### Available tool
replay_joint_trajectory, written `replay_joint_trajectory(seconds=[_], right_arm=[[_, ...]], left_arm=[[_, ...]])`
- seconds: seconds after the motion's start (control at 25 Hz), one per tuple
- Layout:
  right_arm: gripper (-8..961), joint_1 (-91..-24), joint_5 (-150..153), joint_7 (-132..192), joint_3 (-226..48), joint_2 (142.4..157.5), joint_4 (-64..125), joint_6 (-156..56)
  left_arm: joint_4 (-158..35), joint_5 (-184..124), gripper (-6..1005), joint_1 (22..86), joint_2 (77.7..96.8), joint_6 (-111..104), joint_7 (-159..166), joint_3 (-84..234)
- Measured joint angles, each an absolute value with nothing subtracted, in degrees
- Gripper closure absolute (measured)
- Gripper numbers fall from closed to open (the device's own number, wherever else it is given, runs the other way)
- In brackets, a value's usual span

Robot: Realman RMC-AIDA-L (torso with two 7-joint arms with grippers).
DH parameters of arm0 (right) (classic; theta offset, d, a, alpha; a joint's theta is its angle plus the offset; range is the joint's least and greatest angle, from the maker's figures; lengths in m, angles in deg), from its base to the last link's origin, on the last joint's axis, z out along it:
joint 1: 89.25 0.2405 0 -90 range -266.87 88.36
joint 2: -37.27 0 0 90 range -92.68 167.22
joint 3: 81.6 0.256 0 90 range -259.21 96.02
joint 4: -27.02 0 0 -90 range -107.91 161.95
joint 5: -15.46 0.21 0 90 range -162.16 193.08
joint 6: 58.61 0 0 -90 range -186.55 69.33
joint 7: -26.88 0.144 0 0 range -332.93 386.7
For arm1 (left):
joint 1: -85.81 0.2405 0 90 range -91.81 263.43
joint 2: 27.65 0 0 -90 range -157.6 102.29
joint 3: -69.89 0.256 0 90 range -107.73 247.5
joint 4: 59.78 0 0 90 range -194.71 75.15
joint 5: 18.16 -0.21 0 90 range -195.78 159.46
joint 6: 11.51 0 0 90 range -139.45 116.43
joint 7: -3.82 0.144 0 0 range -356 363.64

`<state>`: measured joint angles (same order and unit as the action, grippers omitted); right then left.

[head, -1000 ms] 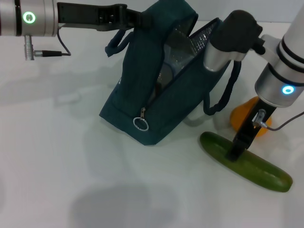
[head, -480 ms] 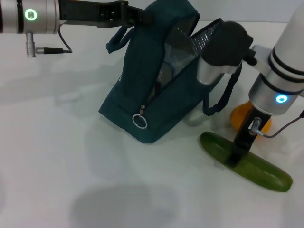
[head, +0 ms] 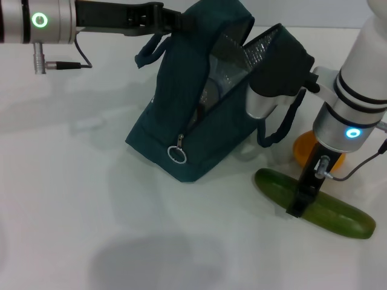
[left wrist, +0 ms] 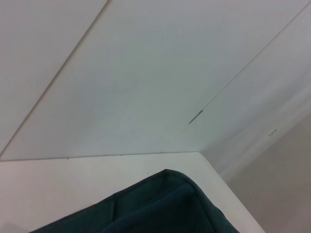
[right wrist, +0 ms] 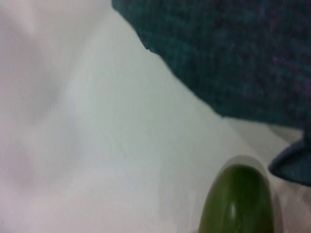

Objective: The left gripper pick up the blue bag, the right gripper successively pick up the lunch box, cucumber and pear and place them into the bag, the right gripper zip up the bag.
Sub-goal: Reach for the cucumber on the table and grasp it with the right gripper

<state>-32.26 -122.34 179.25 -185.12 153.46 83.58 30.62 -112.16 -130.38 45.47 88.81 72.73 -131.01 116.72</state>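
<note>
Your right gripper (head: 300,202) hid its fingers against the cucumber (head: 326,208), at 4 o'clock; grip unclear. It had dropped lower. Left gripper (head: 172,19) clamped the blue bag (head: 199,103).

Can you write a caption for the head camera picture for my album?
Left pincer holds the blue bag open while the right pincer comes down on the cucumber.
</note>
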Motion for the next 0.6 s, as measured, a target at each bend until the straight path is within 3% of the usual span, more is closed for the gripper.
replay_joint_trajectory(seconds=[0.6], right_arm=[[293,-32.87,-122.18,180.01,-185.55,153.46,83.72,31.51]], left_arm=[[-112.07,-130.37,939,45.83,88.89,72.96,-131.3,116.64]])
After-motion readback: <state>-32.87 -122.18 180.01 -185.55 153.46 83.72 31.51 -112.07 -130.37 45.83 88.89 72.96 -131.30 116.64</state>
